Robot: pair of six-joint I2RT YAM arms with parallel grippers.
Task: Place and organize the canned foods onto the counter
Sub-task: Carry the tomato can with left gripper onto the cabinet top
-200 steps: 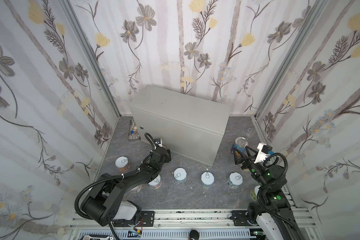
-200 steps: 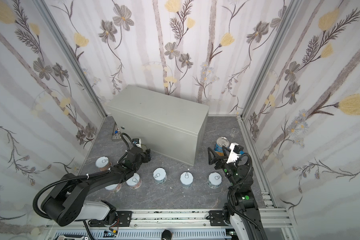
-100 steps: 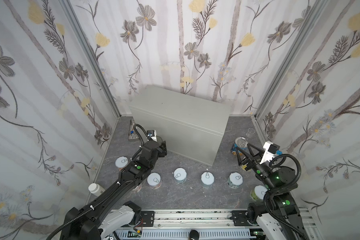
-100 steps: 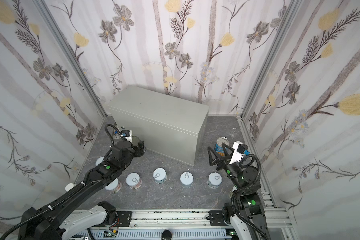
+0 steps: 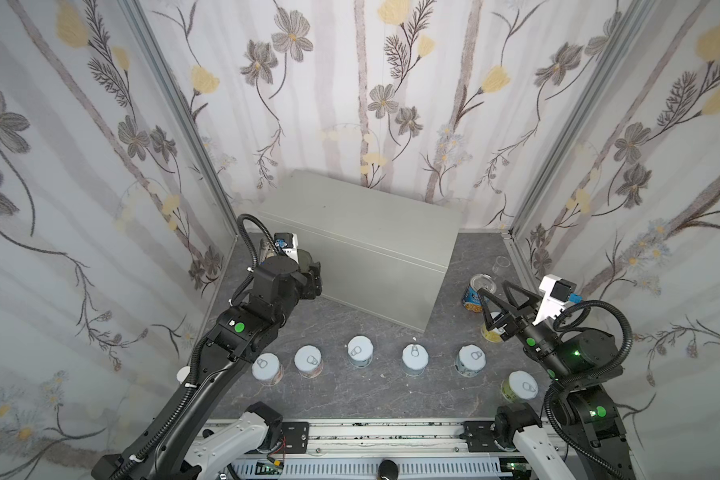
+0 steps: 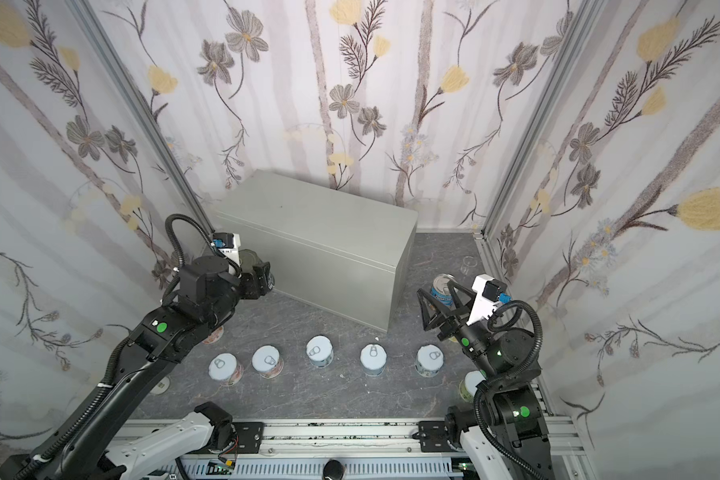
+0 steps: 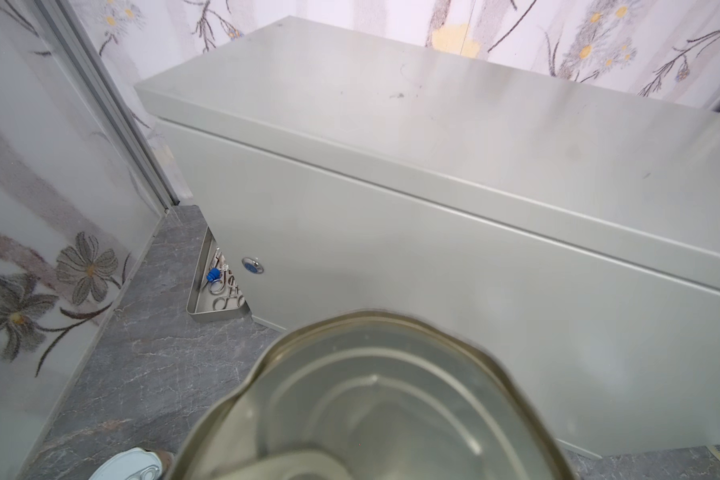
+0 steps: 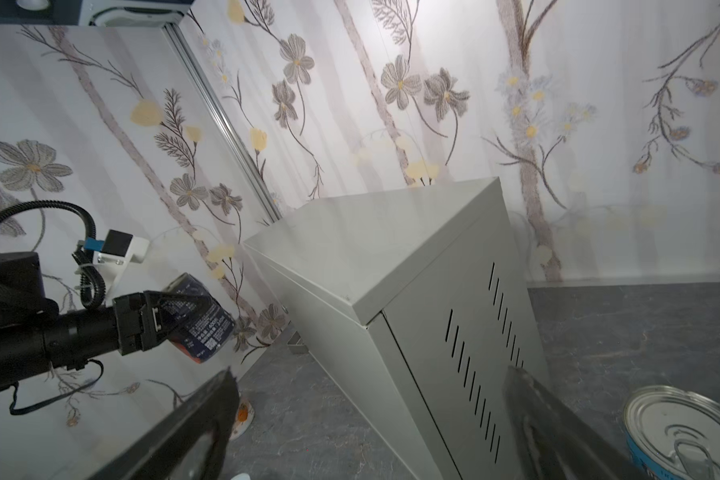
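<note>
With the left tool (image 8: 184,318) pinching one navy tall can (image 8: 202,332) off the floor (image 5: 371,395), the right tool (image 5: 493,289) spread wide. Nearest, eight short cans (image 5: 360,351) on the floor, five in a row. Beyond, one blue tall can (image 5: 476,293) upright beside the right tool. Farthest, one counter (image 5: 362,216).

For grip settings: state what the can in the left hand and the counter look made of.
Can: likely tin-plated steel, shiny bare end with pressed rings, printed navy label. Counter: seemingly painted sheet metal, satin light grey, folded edges, punched vent slots.
</note>
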